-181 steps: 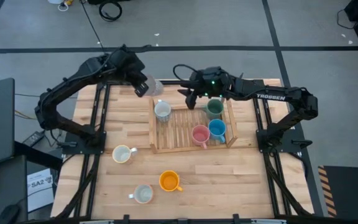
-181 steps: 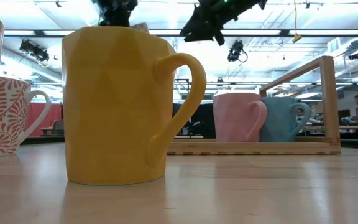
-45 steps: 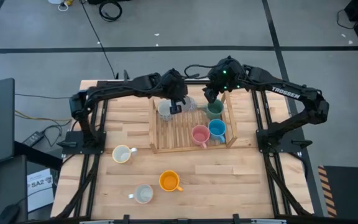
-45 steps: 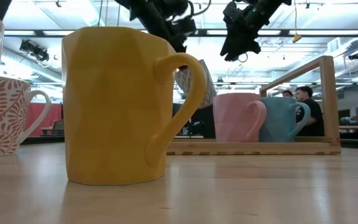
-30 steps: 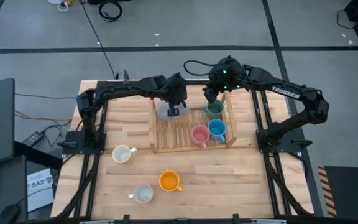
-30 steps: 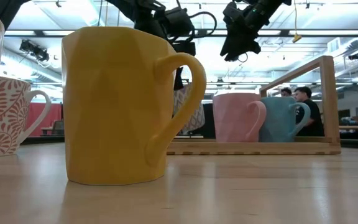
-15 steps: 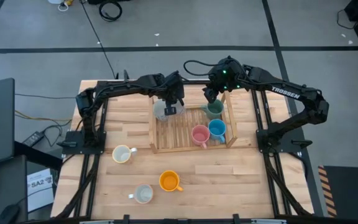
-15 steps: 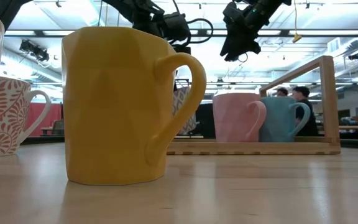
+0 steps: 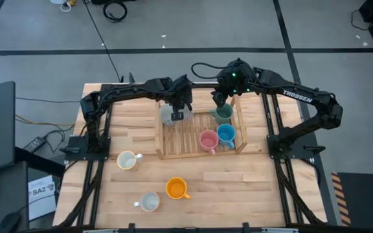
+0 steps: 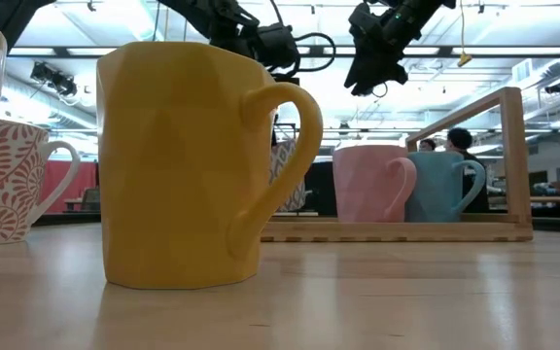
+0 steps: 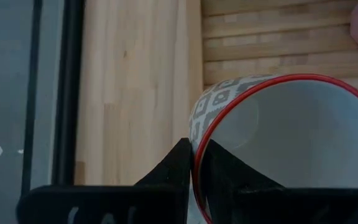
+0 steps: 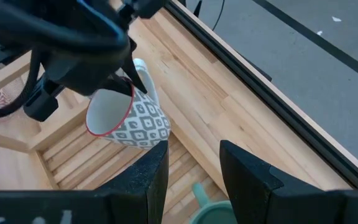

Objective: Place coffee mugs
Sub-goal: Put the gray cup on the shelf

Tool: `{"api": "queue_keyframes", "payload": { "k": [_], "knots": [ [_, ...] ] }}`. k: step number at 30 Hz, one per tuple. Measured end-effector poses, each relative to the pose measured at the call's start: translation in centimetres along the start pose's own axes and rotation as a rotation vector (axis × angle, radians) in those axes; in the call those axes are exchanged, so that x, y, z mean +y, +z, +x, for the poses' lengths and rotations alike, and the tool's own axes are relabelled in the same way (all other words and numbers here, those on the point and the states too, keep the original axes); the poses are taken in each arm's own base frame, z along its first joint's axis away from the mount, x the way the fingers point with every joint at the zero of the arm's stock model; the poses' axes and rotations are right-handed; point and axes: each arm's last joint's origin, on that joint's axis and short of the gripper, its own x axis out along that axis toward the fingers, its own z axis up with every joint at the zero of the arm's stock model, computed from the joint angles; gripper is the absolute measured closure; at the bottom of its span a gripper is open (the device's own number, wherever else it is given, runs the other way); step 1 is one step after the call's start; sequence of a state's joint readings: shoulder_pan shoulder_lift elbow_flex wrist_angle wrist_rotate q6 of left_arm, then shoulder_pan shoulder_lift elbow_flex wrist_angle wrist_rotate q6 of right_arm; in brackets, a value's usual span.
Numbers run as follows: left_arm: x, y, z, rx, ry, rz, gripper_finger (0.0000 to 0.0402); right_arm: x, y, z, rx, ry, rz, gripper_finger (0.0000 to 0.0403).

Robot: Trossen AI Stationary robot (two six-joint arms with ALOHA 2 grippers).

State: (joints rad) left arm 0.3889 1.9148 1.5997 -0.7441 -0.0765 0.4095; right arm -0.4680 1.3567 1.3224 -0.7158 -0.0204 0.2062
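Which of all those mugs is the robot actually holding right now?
The grey-and-white patterned mug with the red rim. The left gripper pinches its rim over the wooden tray; no other mug is held.

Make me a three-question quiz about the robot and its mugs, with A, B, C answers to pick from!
1. Where is the patterned mug?
A. Over the tray's back left corner
B. On the floor
C. Beside the orange mug

2. How many mugs stand on the bare table, outside the tray?
A. One
B. Three
C. Six

3. What is the left gripper doing?
A. Hanging open over the pink mug
B. Pinching the patterned mug's rim
C. Lying on the table

Answers:
1 A: the right wrist view shows it tilted over the tray's slats near the corner.
2 B: the cream mug, the grey mug and the orange mug are out there.
3 B: one finger is inside the red rim and one outside.
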Motion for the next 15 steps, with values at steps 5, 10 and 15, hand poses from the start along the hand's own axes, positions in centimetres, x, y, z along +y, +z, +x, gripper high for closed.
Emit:
{"api": "queue_keyframes", "payload": {
  "k": [5,10,15],
  "knots": [
    [-0.3,-0.2,1.6,0.035,-0.02,0.01,0.0362,0.0,0.0,0.0,-0.001,0.0,0.0,0.0253],
    [-0.3,-0.2,2.7,0.044,-0.027,0.011,0.0362,0.0,0.0,0.0,-0.003,0.001,0.0,0.0253],
    [-0.3,-0.1,3.0,0.035,-0.029,0.009,0.0361,0.0,0.0,0.0,-0.003,0.001,0.0,0.0253]
  ]
}}
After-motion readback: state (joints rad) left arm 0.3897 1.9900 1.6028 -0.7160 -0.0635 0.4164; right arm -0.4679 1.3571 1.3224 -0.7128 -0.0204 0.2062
